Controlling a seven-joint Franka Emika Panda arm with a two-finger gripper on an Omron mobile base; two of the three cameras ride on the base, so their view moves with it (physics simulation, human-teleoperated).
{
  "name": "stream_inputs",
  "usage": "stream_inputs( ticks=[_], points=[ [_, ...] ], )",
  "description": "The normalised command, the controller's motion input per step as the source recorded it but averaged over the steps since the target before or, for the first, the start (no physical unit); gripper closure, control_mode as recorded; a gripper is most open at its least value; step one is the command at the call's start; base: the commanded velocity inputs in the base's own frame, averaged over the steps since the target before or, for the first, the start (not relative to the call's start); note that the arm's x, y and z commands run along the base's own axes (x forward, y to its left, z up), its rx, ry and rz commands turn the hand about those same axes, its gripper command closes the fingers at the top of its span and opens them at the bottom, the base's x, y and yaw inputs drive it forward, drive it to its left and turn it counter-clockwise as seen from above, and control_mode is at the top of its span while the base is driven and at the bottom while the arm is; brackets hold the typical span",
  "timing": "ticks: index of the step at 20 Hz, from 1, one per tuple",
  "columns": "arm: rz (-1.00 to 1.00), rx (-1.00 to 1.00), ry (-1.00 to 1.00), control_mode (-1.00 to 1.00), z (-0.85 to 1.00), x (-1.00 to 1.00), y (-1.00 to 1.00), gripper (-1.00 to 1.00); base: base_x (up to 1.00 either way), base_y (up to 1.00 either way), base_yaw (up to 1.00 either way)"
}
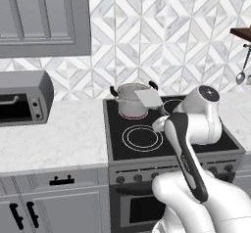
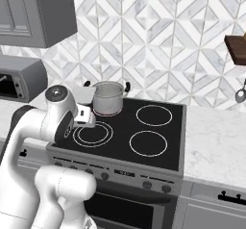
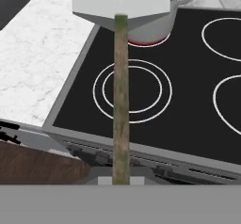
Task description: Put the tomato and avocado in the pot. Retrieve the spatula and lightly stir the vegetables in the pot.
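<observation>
The hand (image 1: 158, 124) is pinching the spatula (image 3: 120, 53) by its thin handle, holding its flat blade just in front of the pot (image 1: 131, 100) on the stove (image 2: 158, 148).

The pot (image 1: 131, 100) looks like shiny brushed steel, the spatula (image 3: 120, 53) has a matt pale metal blade on a dull wooden-looking handle, the stovetop (image 2: 158, 122) is smooth black glass, and the counter (image 1: 54, 134) is veined marble.

Black glass cooktop (image 2: 158, 132) between marble counters (image 1: 54, 134), steel pot (image 1: 131, 100) on its rear-left burner.
</observation>
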Motion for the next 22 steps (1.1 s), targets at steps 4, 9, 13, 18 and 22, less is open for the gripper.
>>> stream_inputs(
  ticks=[4, 9, 13, 18, 22],
  points=[
    [0.0, 0.0, 0.0, 1.0, 0.0, 0.0, 0.0, 1.0, 0.56, 0.38, -0.04],
    [0.0, 0.0, 0.0, 1.0, 0.0, 0.0, 0.0, 1.0, 0.29, 0.3, 0.0],
    [0.0, 0.0, 0.0, 1.0, 0.0, 0.0, 0.0, 1.0, 0.62, 0.0, -0.01],
    [0.0, 0.0, 0.0, 1.0, 0.0, 0.0, 0.0, 1.0, 0.71, 0.0, 0.0],
    [0.0, 0.0, 0.0, 1.0, 0.0, 0.0, 0.0, 1.0, 0.75, 0.01, 0.0]
  ],
)
